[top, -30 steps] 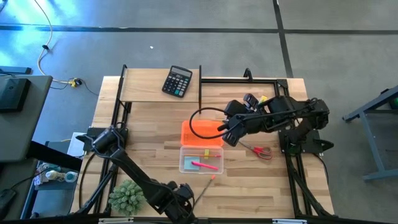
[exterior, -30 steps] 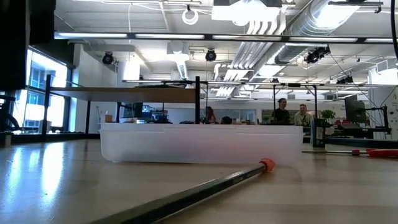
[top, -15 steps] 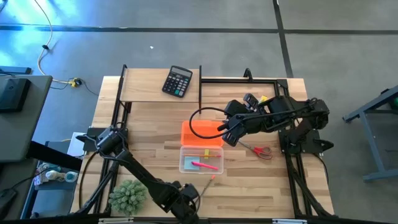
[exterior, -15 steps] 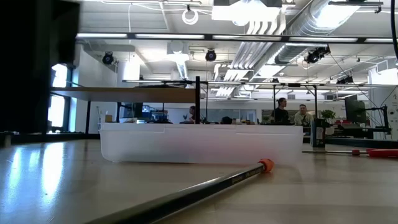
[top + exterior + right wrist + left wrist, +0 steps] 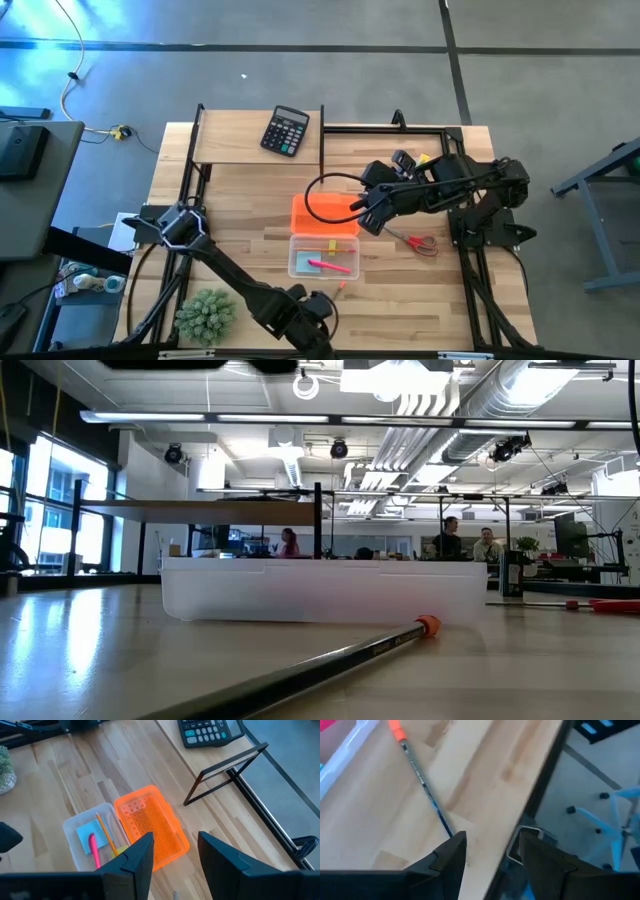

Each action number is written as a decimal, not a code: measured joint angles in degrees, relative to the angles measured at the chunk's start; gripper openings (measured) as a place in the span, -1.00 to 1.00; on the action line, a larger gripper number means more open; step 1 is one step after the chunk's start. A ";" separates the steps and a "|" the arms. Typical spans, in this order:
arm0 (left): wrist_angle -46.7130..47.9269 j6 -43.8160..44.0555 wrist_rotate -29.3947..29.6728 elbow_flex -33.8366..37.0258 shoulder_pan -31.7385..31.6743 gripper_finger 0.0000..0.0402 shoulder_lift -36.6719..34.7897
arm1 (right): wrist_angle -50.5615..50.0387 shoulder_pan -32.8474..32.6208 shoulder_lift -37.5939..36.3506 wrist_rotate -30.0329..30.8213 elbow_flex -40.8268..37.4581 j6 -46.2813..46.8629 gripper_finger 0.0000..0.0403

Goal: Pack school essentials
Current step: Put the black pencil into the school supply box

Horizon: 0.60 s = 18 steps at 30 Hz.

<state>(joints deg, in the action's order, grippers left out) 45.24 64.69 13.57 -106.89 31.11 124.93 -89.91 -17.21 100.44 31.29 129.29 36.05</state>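
Left gripper (image 5: 490, 855), fingers apart and empty, hovers over the near end of the pencil (image 5: 420, 775), whose long axis runs diagonally from near left to far right, toward the clear tray (image 5: 322, 257).

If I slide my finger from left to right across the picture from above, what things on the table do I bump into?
Spiky green plant → left pincer → pencil → red-handled scissors.
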 joint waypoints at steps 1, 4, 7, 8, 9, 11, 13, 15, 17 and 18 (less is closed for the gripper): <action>0.45 0.33 0.32 0.03 0.00 -0.14 0.32 | -0.04 0.00 0.00 0.00 0.00 0.00 -0.29; 0.60 1.67 -0.16 0.00 0.02 -0.14 1.52 | -0.04 0.00 0.00 0.00 0.00 0.00 -0.29; 1.27 2.35 -0.78 0.04 0.36 -0.14 3.08 | -0.06 0.00 0.00 0.00 0.00 0.00 -0.29; 1.21 2.89 -0.78 0.04 0.46 -0.14 3.43 | -0.06 0.00 0.00 0.00 0.00 0.00 -0.29; 1.66 3.24 -0.72 0.04 0.62 -0.14 3.69 | -0.06 0.00 0.00 0.00 0.00 0.00 -0.29; 1.70 3.88 -0.40 0.04 0.87 -0.14 3.94 | -0.06 0.00 0.00 0.00 0.00 0.00 -0.29; 1.77 4.02 -0.14 0.04 0.92 -0.14 4.16 | -0.09 0.00 0.00 0.00 0.00 0.00 -0.29; 2.07 4.09 -0.07 0.04 0.98 -0.14 4.27 | -0.08 0.00 0.00 -0.01 0.00 0.00 -0.29; 2.07 4.11 0.07 0.04 0.98 -0.14 4.27 | -0.09 -0.02 0.00 0.00 0.00 0.04 -0.29; 2.07 4.11 0.31 0.04 0.98 -0.14 4.27 | -0.07 -0.01 0.00 -0.01 0.00 0.02 -0.29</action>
<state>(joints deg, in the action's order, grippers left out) 47.31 68.79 13.88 -106.85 32.10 129.21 -89.98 -17.22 100.44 31.28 129.29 36.07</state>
